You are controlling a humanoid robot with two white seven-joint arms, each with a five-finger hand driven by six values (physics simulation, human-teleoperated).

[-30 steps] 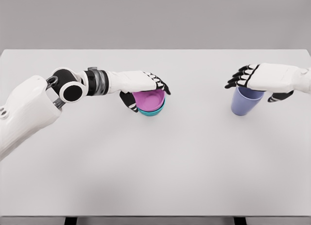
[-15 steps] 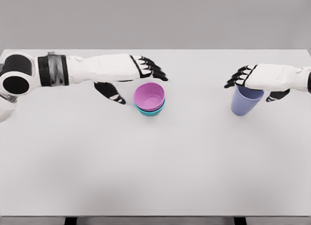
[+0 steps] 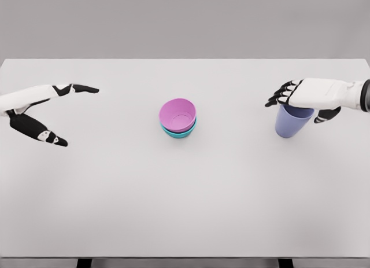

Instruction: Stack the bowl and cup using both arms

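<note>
A pink bowl (image 3: 178, 113) sits nested inside a teal bowl (image 3: 180, 132) at the middle of the white table (image 3: 185, 198). A blue cup (image 3: 292, 124) stands upright at the right. My right hand (image 3: 293, 109) lies over the cup's rim. Its fingers (image 3: 278, 96) reach past the cup's left side and the thumb sits by its right wall, loosely spread and not clamped on it. My left hand (image 3: 78, 117) is far to the left, apart from the bowls, with its fingers spread and nothing in it.
The table's far edge runs across the top of the view and its front edge along the bottom. A plain grey wall stands behind it.
My left hand let go of the pink bowl, now nested in the teal one, and drew back to the far left. The right hand crept slightly left over the cup.
</note>
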